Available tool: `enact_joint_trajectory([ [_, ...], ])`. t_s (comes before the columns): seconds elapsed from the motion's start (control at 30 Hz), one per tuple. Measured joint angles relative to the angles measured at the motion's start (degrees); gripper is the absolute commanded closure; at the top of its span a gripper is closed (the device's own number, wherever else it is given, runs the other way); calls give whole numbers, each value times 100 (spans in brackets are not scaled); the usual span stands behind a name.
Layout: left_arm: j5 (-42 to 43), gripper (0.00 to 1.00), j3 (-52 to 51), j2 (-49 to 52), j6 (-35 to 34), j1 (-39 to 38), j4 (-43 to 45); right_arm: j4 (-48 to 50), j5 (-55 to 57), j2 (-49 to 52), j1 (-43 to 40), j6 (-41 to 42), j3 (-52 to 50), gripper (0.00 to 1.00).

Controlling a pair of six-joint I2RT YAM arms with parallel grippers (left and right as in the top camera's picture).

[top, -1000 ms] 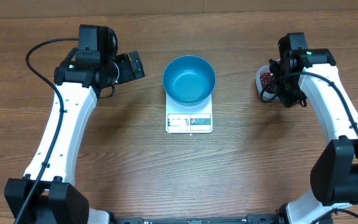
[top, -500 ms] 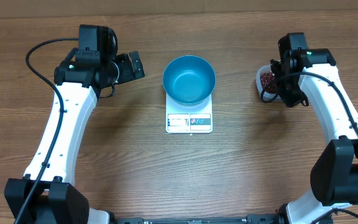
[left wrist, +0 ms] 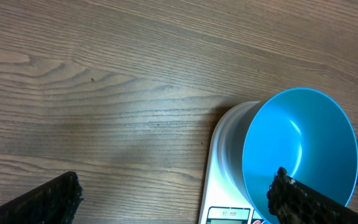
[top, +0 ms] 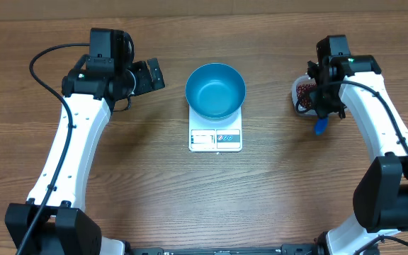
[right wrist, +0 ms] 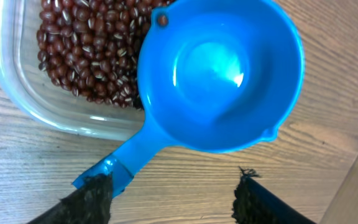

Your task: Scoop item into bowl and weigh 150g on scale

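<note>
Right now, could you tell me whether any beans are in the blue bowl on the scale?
No, seen from overhead the bowl on the scale shows only its bare blue inside.

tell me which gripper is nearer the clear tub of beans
Right. The right gripper hovers just beside the tub; the left gripper is far across the table, beyond the bowl.

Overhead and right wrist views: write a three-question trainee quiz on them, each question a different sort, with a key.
1. True or false: the round bright blue bowl already holds beans.
2. The bowl sits on: A, the white square kitchen scale; B, a plate; C, a tray.
3. Fill in: the small dark red-brown beans lie in the ____.
Key: 1 false, the bowl is empty; 2 A; 3 clear plastic tub.
</note>
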Motion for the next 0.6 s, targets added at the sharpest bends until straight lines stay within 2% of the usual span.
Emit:
enact_joint_trajectory([
  [0.07, 0, 0, 0, 0, 0, 0, 0, 4, -2, 0, 2, 240, 20, 29],
  [0.23, 0, 0, 0, 0, 0, 0, 0, -236, -39, -39, 0, 1075, 323, 12],
  [0.43, 0, 0, 0, 0, 0, 0, 0, -763, -586, -629, -199, 2457, 483, 11],
  [0.6, 0, 1, 0, 0, 0, 0, 0, -612, -1878, -1010, -1054, 3084, 404, 12],
])
